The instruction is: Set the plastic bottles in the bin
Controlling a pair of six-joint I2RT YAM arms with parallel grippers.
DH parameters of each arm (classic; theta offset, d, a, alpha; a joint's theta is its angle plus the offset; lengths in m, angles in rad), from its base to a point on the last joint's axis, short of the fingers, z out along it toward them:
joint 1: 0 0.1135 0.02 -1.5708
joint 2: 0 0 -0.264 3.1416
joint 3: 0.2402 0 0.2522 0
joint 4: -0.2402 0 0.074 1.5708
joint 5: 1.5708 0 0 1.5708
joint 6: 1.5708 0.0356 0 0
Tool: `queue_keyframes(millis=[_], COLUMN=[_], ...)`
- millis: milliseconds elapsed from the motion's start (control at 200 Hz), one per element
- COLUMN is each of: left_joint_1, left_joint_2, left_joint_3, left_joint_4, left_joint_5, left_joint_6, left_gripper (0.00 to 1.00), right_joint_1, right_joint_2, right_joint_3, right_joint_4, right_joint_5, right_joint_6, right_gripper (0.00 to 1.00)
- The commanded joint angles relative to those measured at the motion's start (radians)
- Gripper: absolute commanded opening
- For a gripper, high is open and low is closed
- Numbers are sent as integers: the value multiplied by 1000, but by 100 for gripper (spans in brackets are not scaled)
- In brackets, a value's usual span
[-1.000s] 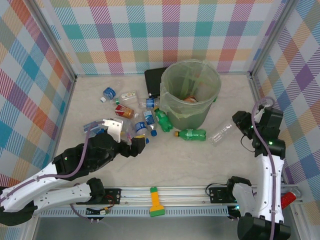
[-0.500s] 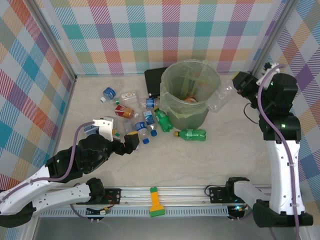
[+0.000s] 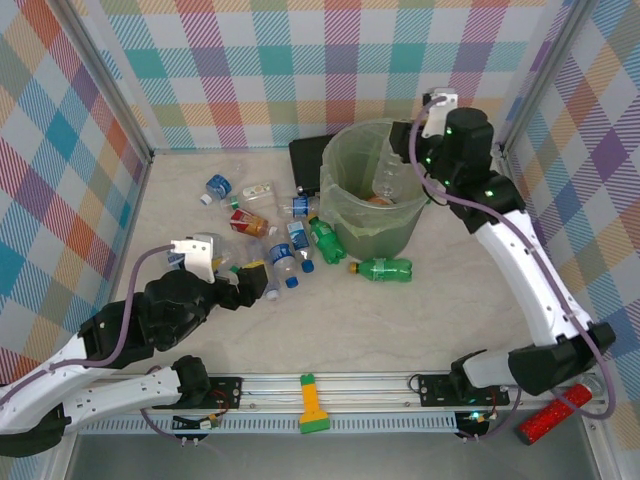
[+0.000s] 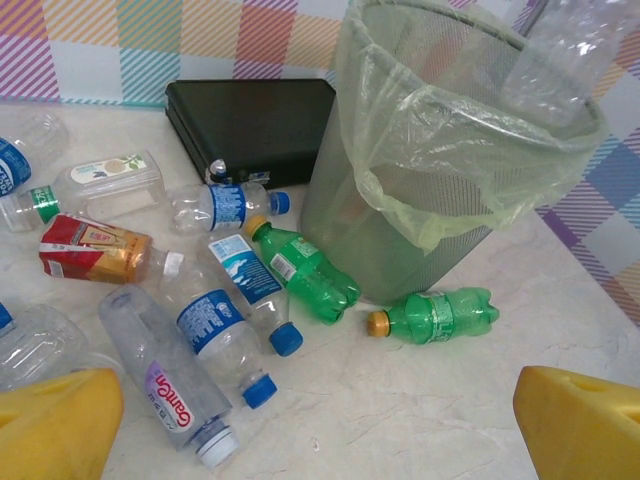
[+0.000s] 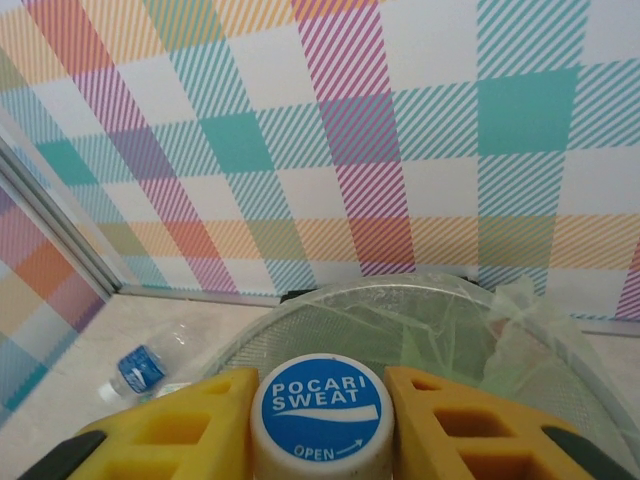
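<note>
At the top of the frame, over the bin, the right gripper has its jaws closed on a clear bottle. At the lower left, the left gripper has its jaws wide open near more bottles on the bench beside the bin.

Green bottles: two
Red-labelled bottle: one
Clear bottles on the desk: seven, three of them showing blue caps
Pocari Sweat bottle: one
Bin: one
Black flat case: one
Red glittery cylinder: one
Yellow-green tool: one
</note>
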Motion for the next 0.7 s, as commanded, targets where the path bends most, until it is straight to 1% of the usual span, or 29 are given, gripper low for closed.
queue_keyframes(millis=[0,160,330,695], left_joint_1=[-8,-8,-8,-8], left_joint_2=[-15,-18,-14,-2], left_joint_3=[37,40,35,35], left_joint_4=[-34,-44,-43,-28], left_joint_5=[-25,-20,-20,-9], left_joint_6=[-5,-6,-5,-2], left_gripper=[100,100,100,100], right_joint_1=[20,45,68,69], right_joint_2=[25,58,35,24], right_joint_3=[41,10,-75,-95], right_joint_4=[94,111,142,135], right_joint_5=[39,49,48,44], right_joint_6=[-92,-124,-126,-116], right_gripper=[35,35,36,38])
